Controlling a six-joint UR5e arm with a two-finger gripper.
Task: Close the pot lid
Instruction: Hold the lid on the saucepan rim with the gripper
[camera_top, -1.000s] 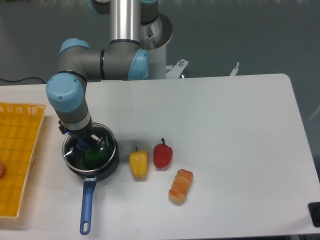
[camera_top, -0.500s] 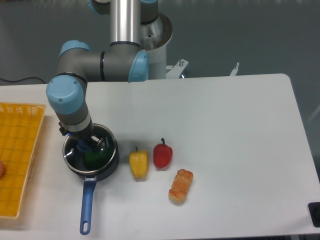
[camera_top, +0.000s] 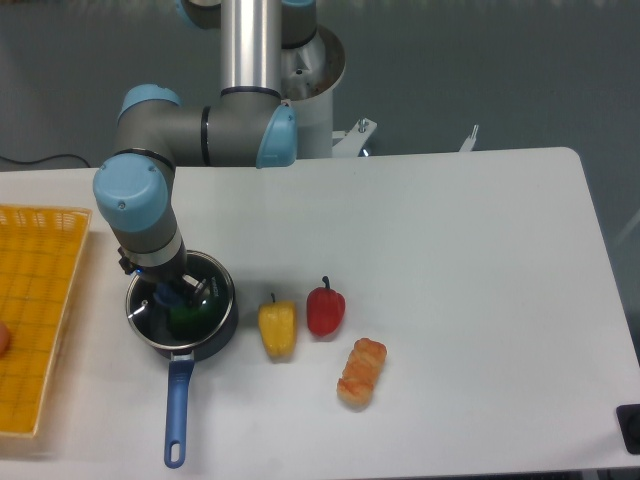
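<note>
- The small black saucepan with a long blue handle (camera_top: 181, 330) has stayed in place, its handle swung slightly to the right.
- The clear glass lid (camera_top: 180, 304) stays on it.
- The pincer (camera_top: 180, 294) remains over the blue knob; its grip cannot be told.

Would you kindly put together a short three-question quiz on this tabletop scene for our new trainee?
1. True or false: the round glass lid lies on the small black pot.
2. Which item lies nearest the white table's front edge: A) red pepper, B) yellow pepper, C) orange bread roll?
3. The pot's long blue handle points toward the table's ____ edge.

Key: 1 true; 2 C; 3 front.
</note>
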